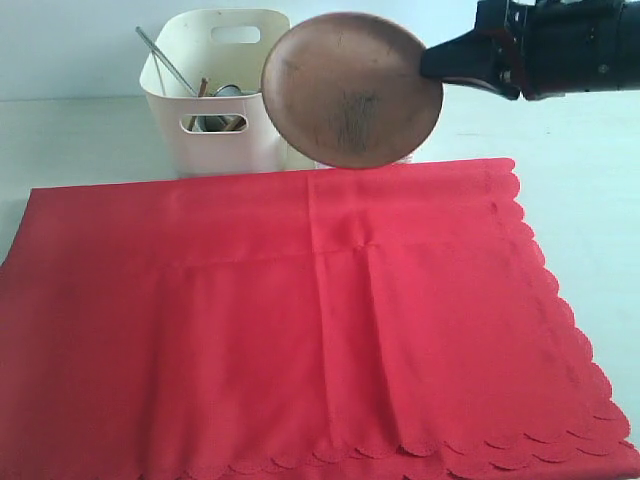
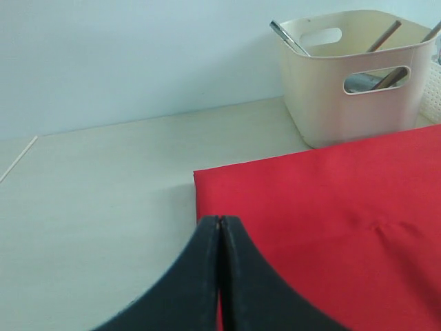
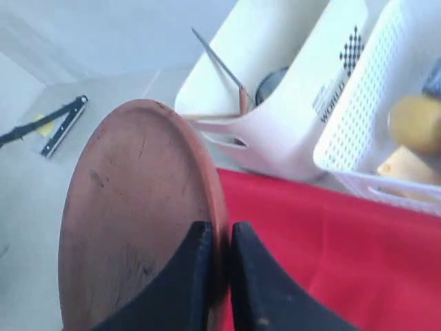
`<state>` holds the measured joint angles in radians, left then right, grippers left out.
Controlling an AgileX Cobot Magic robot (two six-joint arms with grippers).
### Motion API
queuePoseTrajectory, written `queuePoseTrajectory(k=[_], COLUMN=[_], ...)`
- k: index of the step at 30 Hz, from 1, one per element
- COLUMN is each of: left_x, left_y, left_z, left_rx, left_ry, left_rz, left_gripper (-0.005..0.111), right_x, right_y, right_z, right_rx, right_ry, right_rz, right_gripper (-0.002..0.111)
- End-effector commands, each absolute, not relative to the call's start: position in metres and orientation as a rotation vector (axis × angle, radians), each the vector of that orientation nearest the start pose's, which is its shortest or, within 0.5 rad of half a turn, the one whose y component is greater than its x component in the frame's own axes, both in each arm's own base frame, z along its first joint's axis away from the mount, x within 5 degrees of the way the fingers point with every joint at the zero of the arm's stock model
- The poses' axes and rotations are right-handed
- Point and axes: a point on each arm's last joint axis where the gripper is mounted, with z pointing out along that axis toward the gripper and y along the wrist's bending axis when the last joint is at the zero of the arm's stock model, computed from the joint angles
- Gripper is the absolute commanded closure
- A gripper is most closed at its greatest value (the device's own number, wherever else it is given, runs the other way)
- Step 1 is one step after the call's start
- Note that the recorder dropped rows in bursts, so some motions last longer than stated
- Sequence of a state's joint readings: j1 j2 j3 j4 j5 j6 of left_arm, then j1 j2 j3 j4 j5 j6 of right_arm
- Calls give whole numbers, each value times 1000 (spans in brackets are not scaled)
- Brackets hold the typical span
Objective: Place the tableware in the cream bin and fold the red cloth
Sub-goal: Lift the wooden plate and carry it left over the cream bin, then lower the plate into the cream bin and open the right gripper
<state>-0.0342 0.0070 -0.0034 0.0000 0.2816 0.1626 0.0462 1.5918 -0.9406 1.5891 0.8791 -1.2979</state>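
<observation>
Brown and wooden, the round plate [image 1: 350, 88] hangs on edge, its rim pinched at three o'clock by the jaws of the right gripper [image 1: 432, 62], with the tall cream plastic bin [image 1: 215, 140] at its nine o'clock. The red scalloped cloth [image 1: 300, 330] lies spread on the pale tabletop [image 1: 590, 170] at six o'clock, and the left gripper [image 2: 219, 227] has its jaws pressed together.

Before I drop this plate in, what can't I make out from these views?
1. Cream bin contents: in every view its walls hide all but a few handles, so the pieces cannot be counted.
2. White basket: in the exterior view the plate held by the right gripper covers it. In the right wrist view it is cut off and its contents are blurred.
3. Red cloth front edge: cut by the exterior frame.
</observation>
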Motion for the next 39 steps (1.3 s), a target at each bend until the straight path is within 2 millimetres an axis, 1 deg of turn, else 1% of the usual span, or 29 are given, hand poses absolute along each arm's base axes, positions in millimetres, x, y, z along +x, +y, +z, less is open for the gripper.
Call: queuePoseTrajectory(k=[1, 3, 6, 8, 10, 12, 16, 17, 20, 24, 26, 30, 35, 37, 39], left_x=[55, 55, 55, 55, 55, 55, 55, 55, 55, 55, 55, 55, 55, 55, 55], left_y=[-2, -2, -2, -2, -2, -2, -2, -2, -2, -2, -2, -2, -2, -2, -2], left_z=[188, 188, 188, 188, 188, 188, 188, 188, 188, 188, 188, 188, 188, 188, 188], left_rx=[166, 166, 166, 166, 166, 166, 166, 166, 166, 166, 166, 166, 166, 166, 166], left_ry=[1751, 1751, 1751, 1751, 1751, 1751, 1751, 1751, 1751, 1751, 1751, 1751, 1751, 1751, 1751], left_rz=[91, 91, 91, 91, 91, 91, 91, 91, 91, 91, 91, 91, 91, 91, 91], left_gripper=[107, 107, 107, 107, 107, 107, 107, 107, 107, 107, 107, 107, 107, 107, 107], right_x=[323, 329, 343, 357, 371, 387, 420, 429, 448, 471, 481, 494, 500, 503, 505], right_y=[84, 84, 85, 86, 91, 99, 124, 130, 146, 167, 177, 194, 215, 217, 216], right_z=[277, 280, 280, 277, 274, 268, 265, 261, 262, 254, 253, 243, 232, 229, 225], right_rx=[-257, -292, -306, -307, -317, -332, -370, -376, -411, -417, -415, -390, -390, -361, -327], right_ry=[1920, 1896, 1883, 1882, 1880, 1882, 1861, 1860, 1823, 1807, 1796, 1802, 1809, 1822, 1841], right_rz=[1126, 1101, 1091, 1091, 1092, 1093, 1059, 1054, 1053, 1009, 980, 914, 889, 844, 794], right_gripper=[108, 108, 108, 108, 108, 108, 108, 108, 108, 108, 108, 108, 108, 107, 103])
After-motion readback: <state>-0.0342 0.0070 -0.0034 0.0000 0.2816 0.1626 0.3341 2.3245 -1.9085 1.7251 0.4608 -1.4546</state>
